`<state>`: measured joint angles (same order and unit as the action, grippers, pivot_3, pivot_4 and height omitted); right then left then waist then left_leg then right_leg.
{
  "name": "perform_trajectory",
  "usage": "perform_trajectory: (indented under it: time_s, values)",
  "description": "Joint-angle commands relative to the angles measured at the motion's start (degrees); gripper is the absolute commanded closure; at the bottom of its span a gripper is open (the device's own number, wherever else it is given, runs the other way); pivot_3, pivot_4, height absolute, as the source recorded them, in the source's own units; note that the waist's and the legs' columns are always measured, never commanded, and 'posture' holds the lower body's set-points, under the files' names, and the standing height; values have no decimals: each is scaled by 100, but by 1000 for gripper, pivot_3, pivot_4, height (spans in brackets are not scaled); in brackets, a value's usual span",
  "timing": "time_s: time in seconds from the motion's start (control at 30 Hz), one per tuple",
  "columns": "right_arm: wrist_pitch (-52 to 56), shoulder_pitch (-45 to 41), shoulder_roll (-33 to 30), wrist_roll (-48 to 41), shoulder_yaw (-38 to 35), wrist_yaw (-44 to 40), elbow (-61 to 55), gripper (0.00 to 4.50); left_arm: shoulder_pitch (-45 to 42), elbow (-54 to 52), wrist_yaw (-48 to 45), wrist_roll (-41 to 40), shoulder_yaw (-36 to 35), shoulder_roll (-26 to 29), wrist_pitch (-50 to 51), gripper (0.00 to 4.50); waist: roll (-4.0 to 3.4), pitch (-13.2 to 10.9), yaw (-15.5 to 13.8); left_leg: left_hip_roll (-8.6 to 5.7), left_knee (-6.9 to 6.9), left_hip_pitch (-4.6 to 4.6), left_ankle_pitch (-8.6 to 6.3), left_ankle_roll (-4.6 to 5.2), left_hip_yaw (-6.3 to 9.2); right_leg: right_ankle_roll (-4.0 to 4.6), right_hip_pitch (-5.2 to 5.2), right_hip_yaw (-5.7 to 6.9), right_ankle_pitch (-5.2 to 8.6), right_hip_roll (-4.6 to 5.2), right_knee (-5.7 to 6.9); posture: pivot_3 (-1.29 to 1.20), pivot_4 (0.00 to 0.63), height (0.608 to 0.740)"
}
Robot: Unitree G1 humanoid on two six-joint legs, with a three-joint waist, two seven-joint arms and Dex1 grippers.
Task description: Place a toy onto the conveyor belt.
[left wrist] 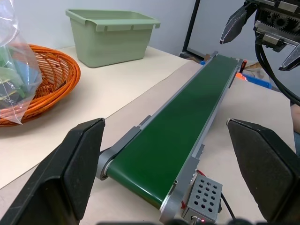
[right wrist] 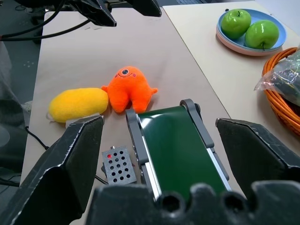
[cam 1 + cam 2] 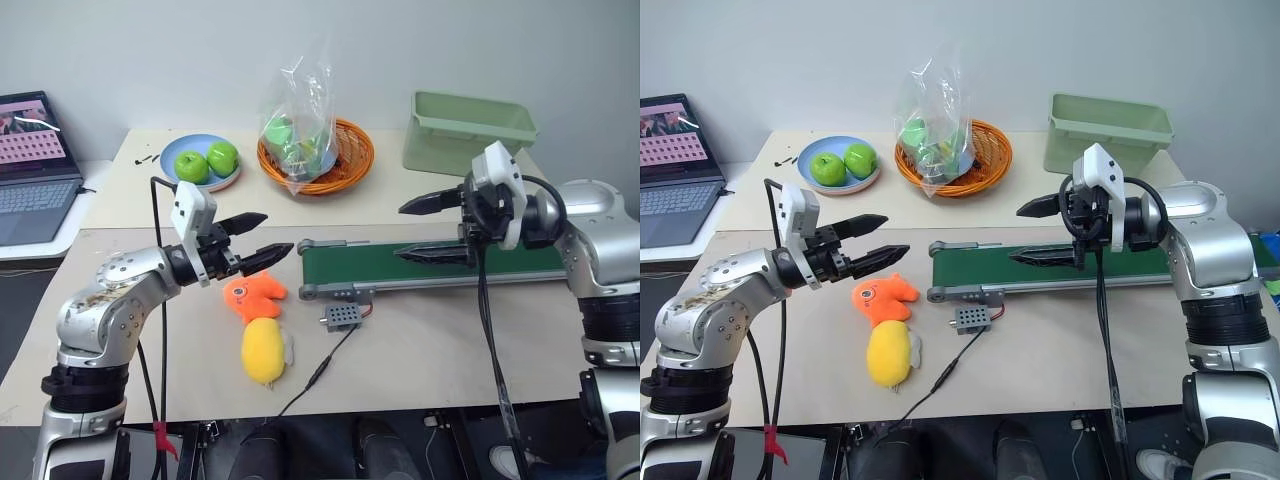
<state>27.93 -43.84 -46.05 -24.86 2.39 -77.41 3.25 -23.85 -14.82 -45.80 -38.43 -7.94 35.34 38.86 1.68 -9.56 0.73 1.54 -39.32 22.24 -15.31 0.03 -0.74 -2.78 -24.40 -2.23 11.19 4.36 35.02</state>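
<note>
Toy: the yellow plush toy (image 3: 263, 351) lay on the worktop (image 3: 450, 340) in the lower centre of the left eye view, untouched by either gripper and touching the orange plush (image 3: 254, 294) just above it.
Conveyor belt: the conveyor belt (image 3: 430, 264) ran from the centre to the right of the frame, nothing on its dark green surface; its near end roller stood just right of the orange plush.
Control box: a small grey control box (image 3: 342, 317) sat just below the belt's left end, on a wire.
Left gripper: the left gripper (image 3: 255, 240), at centre left, hung above the worktop and the plush pair with its fingers spread wide and nothing between them.
Right gripper: the right gripper (image 3: 430, 229), at centre right, hovered over the belt, fingers wide apart and empty.
Background: a pale green bin (image 3: 468, 130) at upper right, an orange basket (image 3: 316, 155) holding a plastic bag (image 3: 300, 120) at top centre, a blue plate (image 3: 200, 163) with two green apples (image 3: 206, 162) to its left, a laptop (image 3: 35, 170) at the left edge.
</note>
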Motion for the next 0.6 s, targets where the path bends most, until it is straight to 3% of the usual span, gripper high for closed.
perform_trajectory:
  time_s: [0.03, 0.4, 0.6]
  values:
    - [-75, -16, -83, -61, -180, 27, -174, 0, -1, -137, -56, 42, -9, 72, -137, 47, 0, 0, 0, 0, 0, 0, 0, 0, 0, 0, 0, 0, 0, 0, 0, 0, 150, 740]
    - [-217, -78, 88, 48, -21, -11, 13, 0, 805, -841, 141, -56, -13, 259, 282, 47, 0, 0, 14, 1, 1, 0, 0, 1, 0, 0, -2, -2, 0, 0, 1, 0, 150, 740]
    - [-279, -55, 111, 85, -10, -28, 93, 0, 1860, -1117, 576, -1390, -1205, 340, 1468, 47, -1, -1, 25, 6, 1, -2, -1, 1, -1, 1, -6, -3, 1, -2, 0, 0, 150, 740]
